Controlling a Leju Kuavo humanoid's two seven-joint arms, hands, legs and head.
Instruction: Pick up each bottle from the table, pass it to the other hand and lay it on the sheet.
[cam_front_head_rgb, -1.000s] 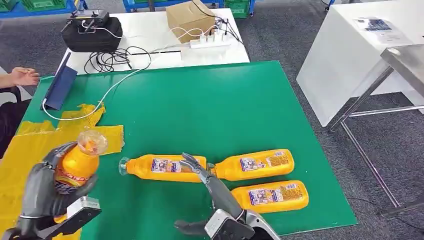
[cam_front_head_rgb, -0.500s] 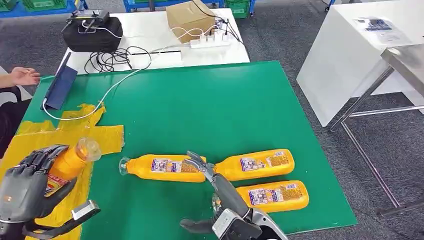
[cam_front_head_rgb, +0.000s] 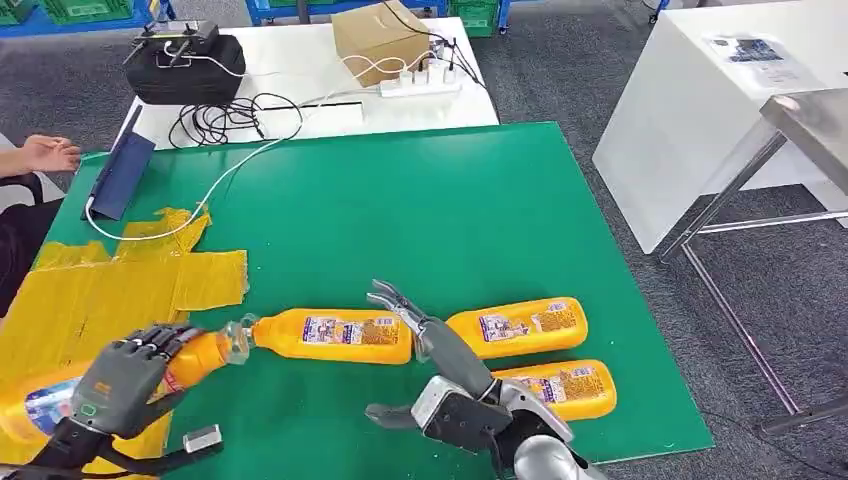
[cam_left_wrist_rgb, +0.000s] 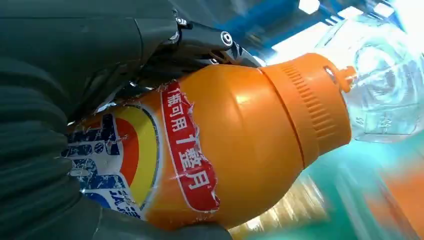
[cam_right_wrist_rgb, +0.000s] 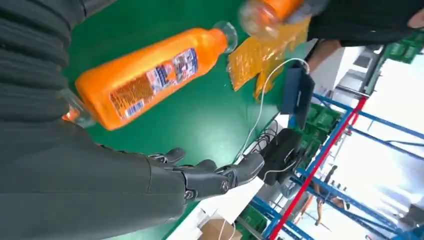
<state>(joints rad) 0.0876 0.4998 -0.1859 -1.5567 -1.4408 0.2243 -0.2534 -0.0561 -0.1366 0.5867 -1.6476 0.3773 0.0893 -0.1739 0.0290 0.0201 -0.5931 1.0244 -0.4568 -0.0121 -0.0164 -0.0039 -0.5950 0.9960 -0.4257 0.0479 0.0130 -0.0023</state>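
Note:
My left hand (cam_front_head_rgb: 120, 385) grips an orange bottle (cam_front_head_rgb: 203, 356) with a clear cap, tipped almost flat over the yellow sheet (cam_front_head_rgb: 100, 290), cap pointing right. The left wrist view shows that bottle (cam_left_wrist_rgb: 225, 150) close up, with my fingers (cam_left_wrist_rgb: 75, 50) wrapped around its labelled body. Three more orange bottles lie on the green mat (cam_front_head_rgb: 420, 210): one in the middle (cam_front_head_rgb: 330, 335), one further right (cam_front_head_rgb: 515, 327), and one nearest the front edge (cam_front_head_rgb: 555, 388). My right hand (cam_front_head_rgb: 440, 395) hovers open between them, fingers stretched forward. In the right wrist view the middle bottle (cam_right_wrist_rgb: 145, 75) lies beside my empty right hand (cam_right_wrist_rgb: 210, 177).
A blue folder (cam_front_head_rgb: 120, 175) and a white cable (cam_front_head_rgb: 200, 195) lie at the mat's far left. A person's hand (cam_front_head_rgb: 45, 153) rests at the left edge. Behind stand a black bag (cam_front_head_rgb: 185, 65), a cardboard box (cam_front_head_rgb: 380, 40) and a power strip (cam_front_head_rgb: 420, 85). White table (cam_front_head_rgb: 700, 100) on the right.
My left hand has swung the held bottle from upright down to nearly flat over the sheet. The right hand has edged slightly forward and right, still empty.

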